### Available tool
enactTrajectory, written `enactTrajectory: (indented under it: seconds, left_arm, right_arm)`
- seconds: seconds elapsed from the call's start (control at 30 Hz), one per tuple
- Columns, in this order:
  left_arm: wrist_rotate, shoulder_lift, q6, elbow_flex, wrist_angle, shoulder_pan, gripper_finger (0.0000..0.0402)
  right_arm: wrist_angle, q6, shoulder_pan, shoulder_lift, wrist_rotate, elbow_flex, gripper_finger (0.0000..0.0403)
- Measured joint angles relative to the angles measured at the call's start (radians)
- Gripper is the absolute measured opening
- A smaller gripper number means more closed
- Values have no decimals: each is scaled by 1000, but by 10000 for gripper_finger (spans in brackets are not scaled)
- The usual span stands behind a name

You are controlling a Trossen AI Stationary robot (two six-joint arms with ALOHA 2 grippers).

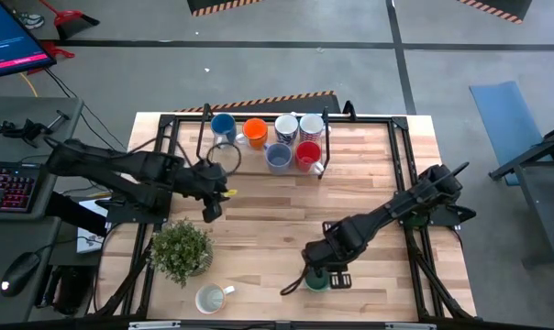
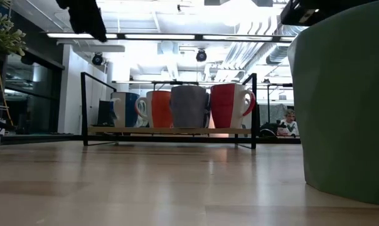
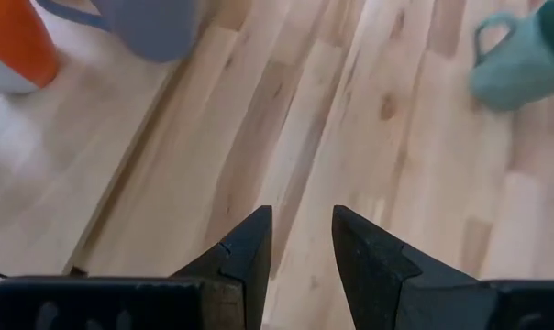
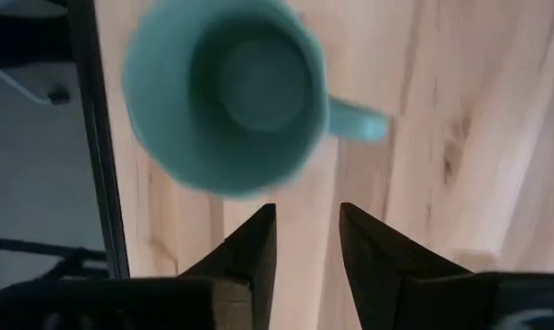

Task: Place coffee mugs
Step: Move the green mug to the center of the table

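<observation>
Green mug [image 4: 227, 92] stands at the tabletop's near edge, right gripper [image 4: 306, 243] above it, fingers apart and empty. Descending off-centre could tip it over that edge. Left gripper [image 3: 300, 247], unclenched, hovers near the rack [image 1: 350, 119] of mugs

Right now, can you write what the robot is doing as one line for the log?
right gripper: open, above green mug at table's near edge | left gripper: open, empty, near mug rack | cream mug: beside plant

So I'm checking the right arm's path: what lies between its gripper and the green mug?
Nothing. In the right wrist view, only bare wood table separates the right gripper, fingers open, from the green mug just ahead.
</observation>
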Motion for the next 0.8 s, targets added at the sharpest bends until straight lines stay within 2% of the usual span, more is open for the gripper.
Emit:
enactTrajectory:
  seconds: [0.27,0.53,0.8]
  left_arm:
    - [-1,108,66,0,-55,0,108]
    - [-1,113,76,0,-216,0,108]
    - [-13,110,59,0,-340,-8,108]
  right_arm:
    - [152,30,5,0,18,-14,99]
    - [210,37,5,21,101,-14,99]
    - [225,20,5,66,95,-15,99]
